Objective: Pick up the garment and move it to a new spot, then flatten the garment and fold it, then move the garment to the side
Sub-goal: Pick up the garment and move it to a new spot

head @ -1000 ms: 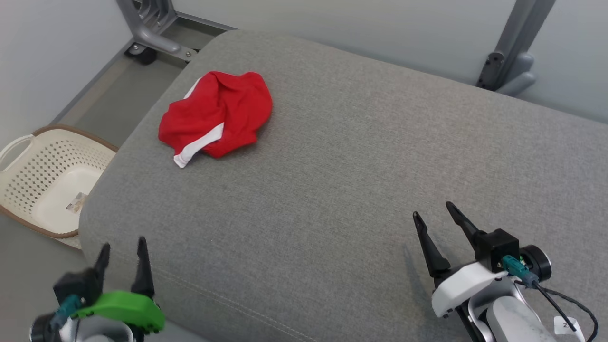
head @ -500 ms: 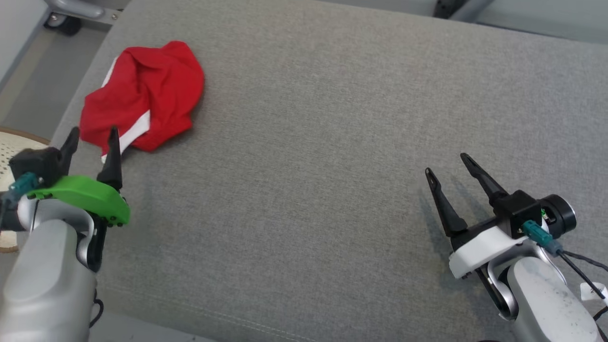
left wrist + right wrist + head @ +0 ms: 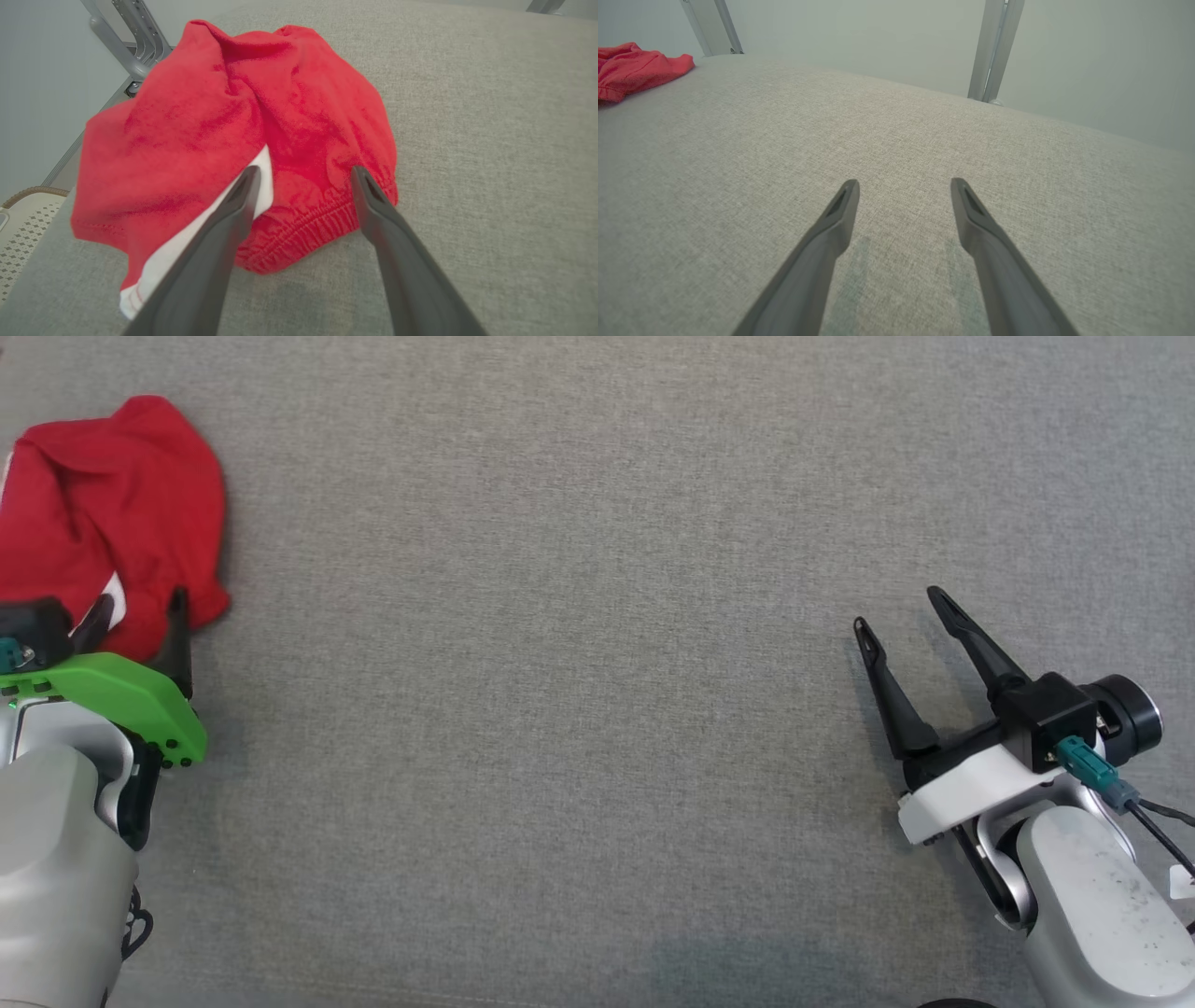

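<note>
Red garment (image 3: 103, 504) on grey cushion (image 3: 597, 663), pale wall (image 3: 878, 37) behind

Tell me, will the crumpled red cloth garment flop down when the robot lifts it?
Probably floppy: the crumpled red cloth garment lies in soft folds. Likely light: thin fabric. Its gathered elastic hem should resist slipping.

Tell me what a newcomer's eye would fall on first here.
The crumpled red garment stands out first, lying at the left of the grey cushion. Next comes the left gripper, jaws open, poised right at the garment's near edge. The right gripper hovers open over bare fabric.
</note>
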